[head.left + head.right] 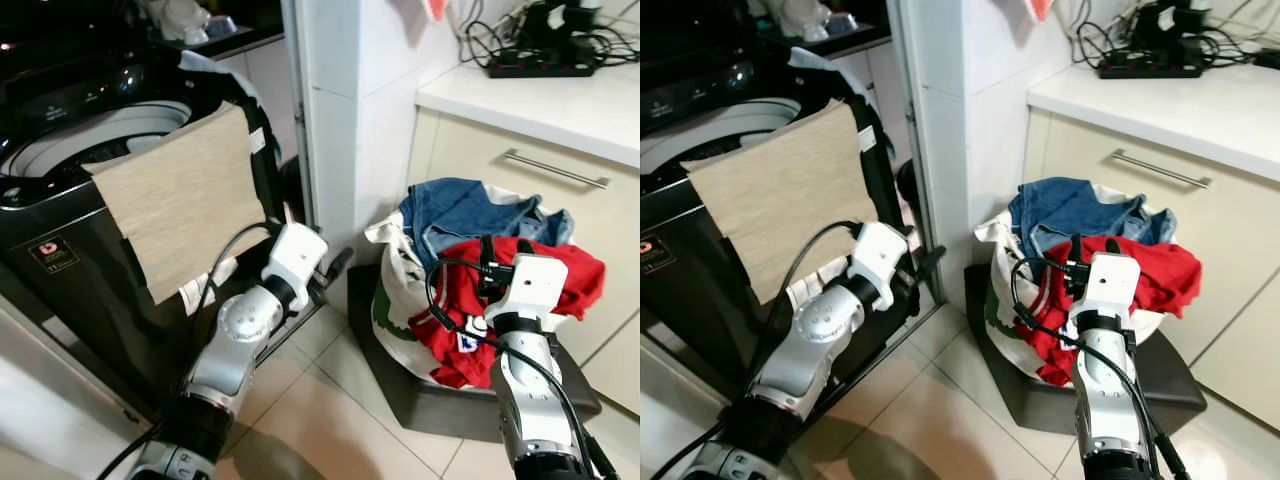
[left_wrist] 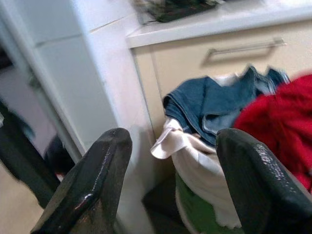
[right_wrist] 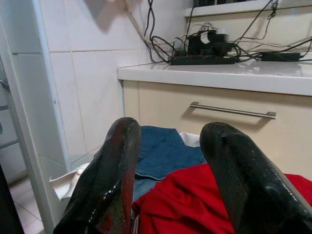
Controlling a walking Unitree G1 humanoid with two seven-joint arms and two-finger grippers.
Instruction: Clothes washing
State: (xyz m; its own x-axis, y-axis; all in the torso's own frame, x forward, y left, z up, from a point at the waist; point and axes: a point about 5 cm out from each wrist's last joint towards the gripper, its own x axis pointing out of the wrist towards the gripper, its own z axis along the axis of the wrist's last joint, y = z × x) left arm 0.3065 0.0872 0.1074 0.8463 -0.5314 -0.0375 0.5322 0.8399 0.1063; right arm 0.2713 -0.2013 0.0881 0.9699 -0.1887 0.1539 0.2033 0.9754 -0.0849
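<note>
Bulging out of a white fabric laundry bag with green print (image 1: 395, 300), a red garment (image 1: 530, 275) lies beside a blue denim piece (image 1: 455, 215) on top of the heap. The bag sits on a dark low platform (image 1: 400, 385) against the cream cabinet with a steel bar handle (image 1: 555, 168). A white countertop (image 1: 560, 100) above carries a black power strip with tangled cables (image 1: 535, 62). A white tiled pillar (image 1: 355, 110) separates the bag from a black top-loading washing machine (image 1: 70, 190), over whose front edge a beige cloth (image 1: 180, 195) hangs. Pale floor tiles (image 1: 330, 420) run between them. The right gripper (image 3: 168, 170) hovers just over the red garment, fingers spread wide, gripping nothing. The left gripper (image 2: 170, 180) hangs near the machine's front, aimed toward the bag, fingers likewise wide apart and empty.
</note>
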